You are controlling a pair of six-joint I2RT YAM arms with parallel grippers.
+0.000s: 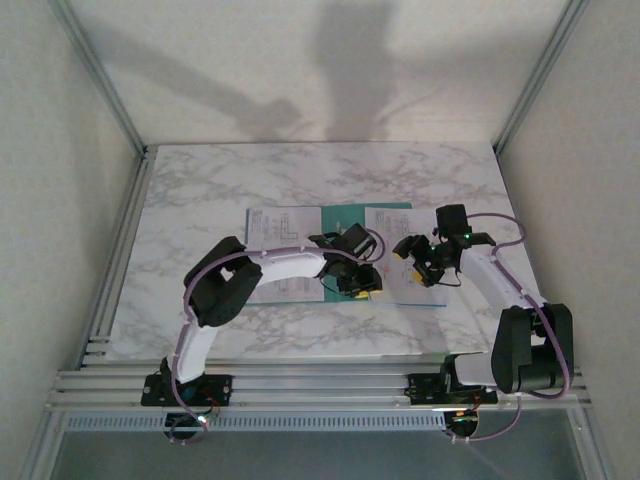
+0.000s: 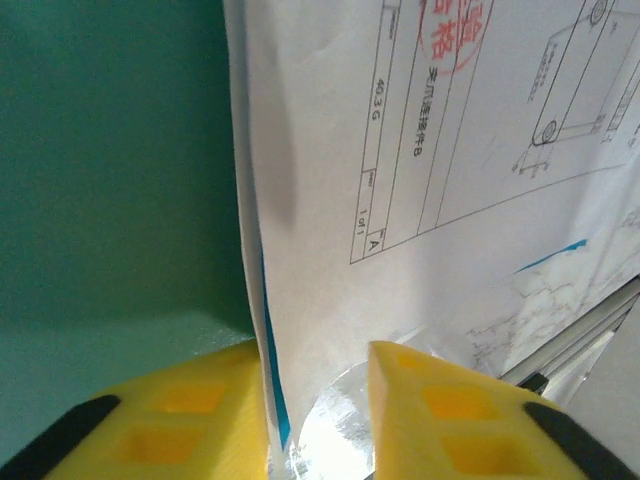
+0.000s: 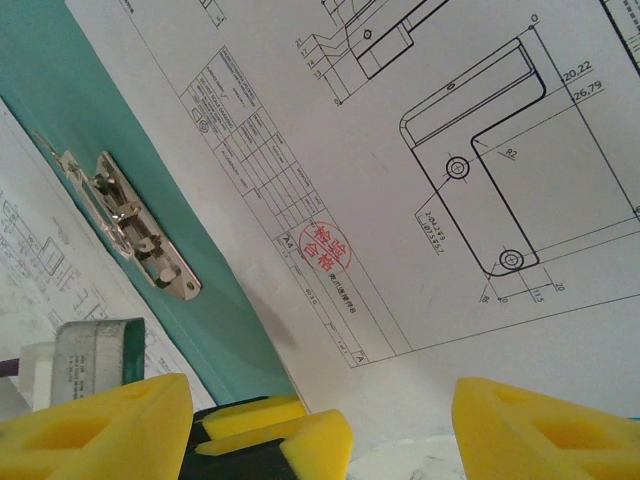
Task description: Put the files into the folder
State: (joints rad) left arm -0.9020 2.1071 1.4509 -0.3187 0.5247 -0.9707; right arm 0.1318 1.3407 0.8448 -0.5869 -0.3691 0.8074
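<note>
Left gripper (image 1: 361, 281) hangs low over the marble table (image 1: 200, 190), jaws narrowed but not closed. In its wrist view the two yellow fingers (image 2: 190, 425) straddle the raised edge of one white stamped sheet (image 2: 430, 250). The edge touches the left finger, and there is a gap to the right finger. A thin blue strip (image 2: 272, 340) shows along that edge; whether it belongs to another file underneath I cannot tell. Left of the fingers spreads the plain teal of the folder (image 2: 110, 160).

From above I count one folder, lying open beneath both grippers, and two files. A second sheet (image 1: 275, 228) lies left of the left gripper, under its forearm and beside the teal. The stamped sheet lies on the teal, under the two grippers.

Right gripper (image 1: 418, 260) hovers just right of the left one, jaws wide, holding nothing. Below its fingers (image 3: 100, 430) lies the drawing with one red stamp (image 3: 325, 245), and further left one metal clip (image 3: 130, 225) sits on the folder.
</note>
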